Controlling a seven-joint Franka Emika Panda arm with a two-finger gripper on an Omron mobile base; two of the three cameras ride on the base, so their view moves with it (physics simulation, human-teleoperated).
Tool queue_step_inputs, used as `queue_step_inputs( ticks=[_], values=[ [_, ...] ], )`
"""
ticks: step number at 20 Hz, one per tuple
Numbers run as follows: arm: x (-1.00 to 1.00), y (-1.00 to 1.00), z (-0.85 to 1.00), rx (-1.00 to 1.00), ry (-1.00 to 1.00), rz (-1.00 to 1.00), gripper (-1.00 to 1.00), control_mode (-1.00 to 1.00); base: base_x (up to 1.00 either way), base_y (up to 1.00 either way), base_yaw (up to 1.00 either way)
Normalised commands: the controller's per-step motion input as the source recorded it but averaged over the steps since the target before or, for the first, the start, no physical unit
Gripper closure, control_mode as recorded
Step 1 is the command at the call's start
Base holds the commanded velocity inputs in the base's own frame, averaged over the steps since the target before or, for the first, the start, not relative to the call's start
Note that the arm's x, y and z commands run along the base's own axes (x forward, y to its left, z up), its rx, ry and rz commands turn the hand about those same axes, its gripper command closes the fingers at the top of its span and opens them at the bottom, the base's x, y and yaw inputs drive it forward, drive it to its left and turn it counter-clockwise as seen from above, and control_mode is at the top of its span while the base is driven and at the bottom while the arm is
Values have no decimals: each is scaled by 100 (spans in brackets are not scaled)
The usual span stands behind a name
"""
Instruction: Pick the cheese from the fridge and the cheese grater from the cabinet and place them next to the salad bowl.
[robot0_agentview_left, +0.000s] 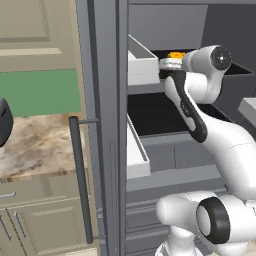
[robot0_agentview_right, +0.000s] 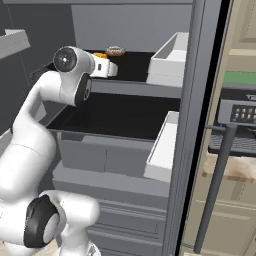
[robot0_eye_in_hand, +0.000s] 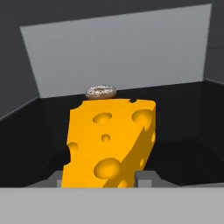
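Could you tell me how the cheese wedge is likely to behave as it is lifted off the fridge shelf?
The cheese looks like a solid, flat-sided block, so probably stiff. It tapers toward its base between the gripper fingers, so it might tilt. Its smooth faces could be slippery.

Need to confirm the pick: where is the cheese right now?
The cheese sits on the fridge's upper black shelf, between the gripper fingers in the hand view, with a small ring-shaped pastry behind it.

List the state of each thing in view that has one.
fridge: door open
cheese: upright between the fingers, on the upper shelf
gripper: closed on the cheese
donut: lying flat behind the cheese
cabinet: door shut
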Motion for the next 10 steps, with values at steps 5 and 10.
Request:
queue_step_inputs(
  ticks=[5, 10],
  values=[
    [-100, 2, 42, 10, 5, -5, 100, -100, 0, 0, 0],
    [-100, 1, 26, 7, 1, -5, 100, -100, 0, 0, 0]
  ],
)
